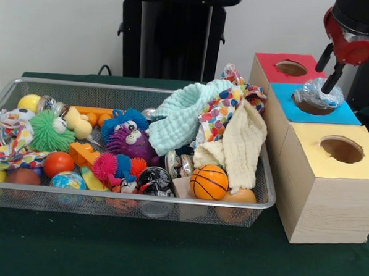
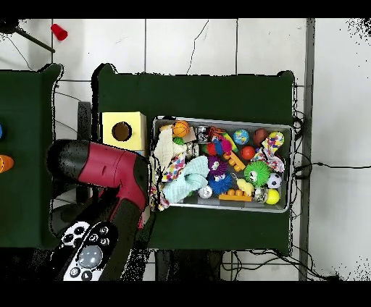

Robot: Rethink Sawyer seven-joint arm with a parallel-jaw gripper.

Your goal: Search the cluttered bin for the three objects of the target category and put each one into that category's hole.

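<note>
Under my fingers [image 1: 331, 86] sat a crinkly clear bottle [image 1: 317, 95], lodged in the blue box's hole [image 1: 311, 107]. I wasn't gripping it. The red box's hole [image 1: 291, 68] lay just beyond.

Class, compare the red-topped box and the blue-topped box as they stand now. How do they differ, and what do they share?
The red-topped box stands farthest back; the blue-topped box stands in the middle of the row. The red box's hole is open and clear, while a crinkly clear bottle sits over the blue box's hole, with the gripper on it. Both are pale wooden boxes with one round hole.
</note>
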